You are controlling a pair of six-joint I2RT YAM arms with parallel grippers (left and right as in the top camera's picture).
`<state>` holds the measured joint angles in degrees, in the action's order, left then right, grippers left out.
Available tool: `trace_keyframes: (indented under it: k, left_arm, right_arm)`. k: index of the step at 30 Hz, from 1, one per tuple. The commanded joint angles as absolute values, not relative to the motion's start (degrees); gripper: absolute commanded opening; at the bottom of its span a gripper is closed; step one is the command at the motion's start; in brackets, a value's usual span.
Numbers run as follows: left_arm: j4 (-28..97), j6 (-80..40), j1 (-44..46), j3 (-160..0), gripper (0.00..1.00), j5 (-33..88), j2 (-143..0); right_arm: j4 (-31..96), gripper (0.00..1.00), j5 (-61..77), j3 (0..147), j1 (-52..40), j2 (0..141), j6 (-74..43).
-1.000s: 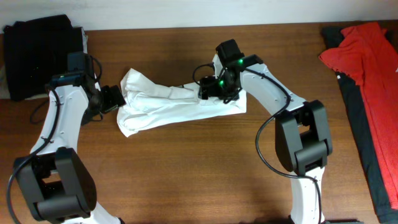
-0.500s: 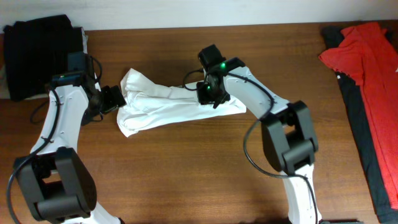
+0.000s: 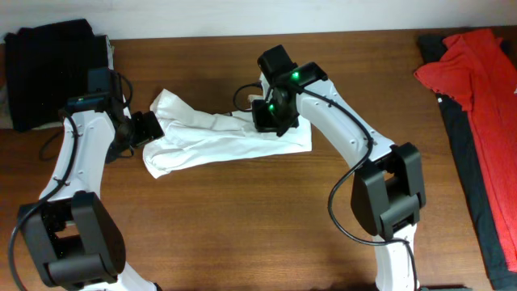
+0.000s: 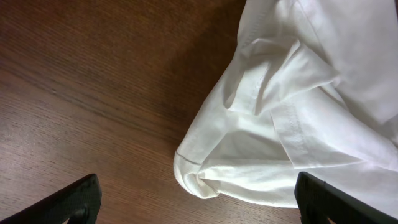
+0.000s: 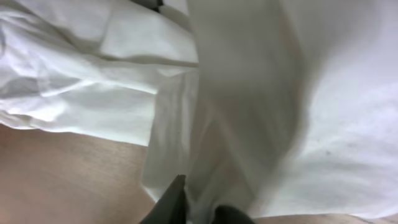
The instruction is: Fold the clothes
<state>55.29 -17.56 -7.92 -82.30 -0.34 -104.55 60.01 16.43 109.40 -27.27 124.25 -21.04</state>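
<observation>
Where it lies crumpled across the middle of the tabletop [image 3: 242, 226], the white T-shirt [image 3: 210, 144] has its 1 o'clock edge between the opening fingers of the right hand [image 3: 265, 120], while the left hand [image 3: 155, 129] hangs wide open at its 9 o'clock end.
</observation>
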Motion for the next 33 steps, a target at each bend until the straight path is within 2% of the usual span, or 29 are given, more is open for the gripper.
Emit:
trace_keyframes:
  k: [1,4,8,10,12,13,19,24,26,29,31,32,33]
  left_arm:
    - [55.2,-17.4,-7.9,-82.4,0.99,0.3,-105.1]
    - [55.4,-17.3,-7.9,-82.4,0.99,0.3,-105.1]
    - [55.3,-17.1,-7.9,-82.4,0.99,0.3,-105.1]
    - [55.0,-17.1,-7.9,-82.4,0.99,0.3,-105.1]
    - [54.9,-17.1,-7.9,-82.4,0.99,0.3,-105.1]
    - [55.0,-17.1,-7.9,-82.4,0.99,0.3,-105.1]
    - [55.0,-17.1,-7.9,-82.3,0.99,0.3,-105.1]
    - [55.0,-17.1,-7.9,-82.3,0.99,0.3,-105.1]
    - [55.0,-17.1,-7.9,-82.3,0.99,0.3,-105.1]
    - [54.9,-17.0,-7.9,-82.2,0.99,0.3,-105.1]
    - [54.7,-17.1,-7.9,-82.0,0.99,0.3,-105.1]
    - [54.5,-17.1,-7.9,-81.9,0.99,0.3,-105.1]
    - [53.8,-17.0,-7.9,-81.6,0.99,0.3,-105.1]
  right_arm:
    - [57.3,0.79,16.7,110.1,-31.9,125.5,-20.8]
    - [56.4,0.8,15.9,110.7,-33.4,125.3,-19.9]
    - [58.3,0.78,9.7,112.6,-28.2,121.1,-19.5]
    - [57.1,0.52,9.6,112.4,-24.2,122.3,-19.6]
    - [55.1,0.34,10.1,112.3,-22.4,124.9,-19.6]
    - [54.1,0.3,10.1,112.3,-22.4,126.6,-19.6]
    - [47.2,0.25,15.2,112.3,-25.7,135.5,-20.3]
    - [44.8,0.3,15.9,112.3,-29.4,137.0,-20.2]
    - [46.0,0.39,15.9,113.4,-29.6,136.2,-20.2]
    - [52.5,0.45,15.9,117.4,-27.7,133.0,-18.5]
    - [60.3,0.78,11.6,121.5,-24.5,129.7,-18.0]
    - [62.1,0.99,9.4,121.8,-23.2,128.9,-18.0]
    - [63.9,0.99,7.1,121.8,-21.2,128.6,-18.1]
